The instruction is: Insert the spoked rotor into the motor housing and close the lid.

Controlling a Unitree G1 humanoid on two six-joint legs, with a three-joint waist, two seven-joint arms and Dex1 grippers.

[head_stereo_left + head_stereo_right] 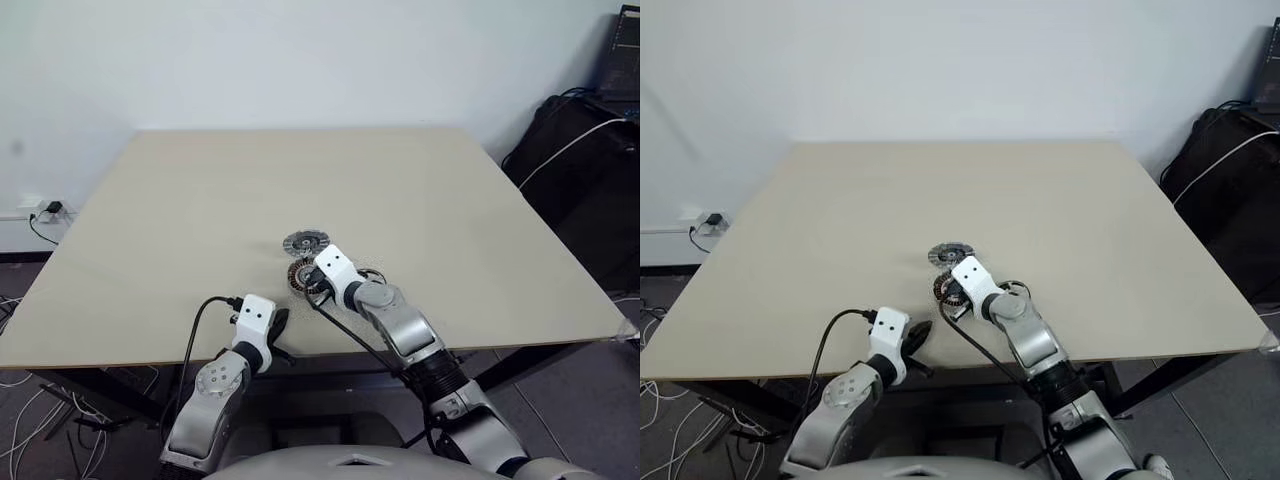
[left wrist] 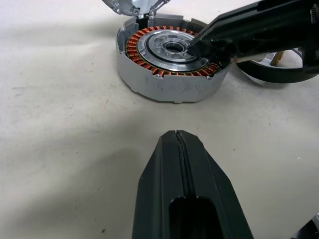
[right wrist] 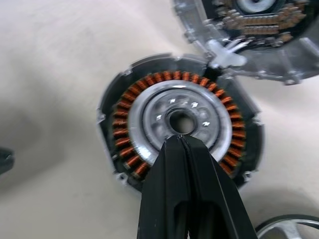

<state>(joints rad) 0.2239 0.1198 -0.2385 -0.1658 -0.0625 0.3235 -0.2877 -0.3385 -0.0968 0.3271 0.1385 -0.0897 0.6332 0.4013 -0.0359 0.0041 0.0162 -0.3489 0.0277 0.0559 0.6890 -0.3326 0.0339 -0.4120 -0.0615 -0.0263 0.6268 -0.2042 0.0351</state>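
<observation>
Left gripper (image 2: 182, 142), fingers pressed together and empty, hovers low at the table's (image 1: 180, 200) near edge, pointing at the motor housing (image 2: 172, 62) just ahead. Right gripper (image 3: 180, 142), also closed on nothing, hangs over the housing's silver centre. Spoked rotor (image 2: 276, 67) lies flat just beside the housing, on the right arm's side (dark rim partly hidden behind that arm). Lid (image 1: 306, 242) lies touching the housing's far edge. Judgement: right arm is nearer; rotor sits beside and slightly behind its fingertips.
</observation>
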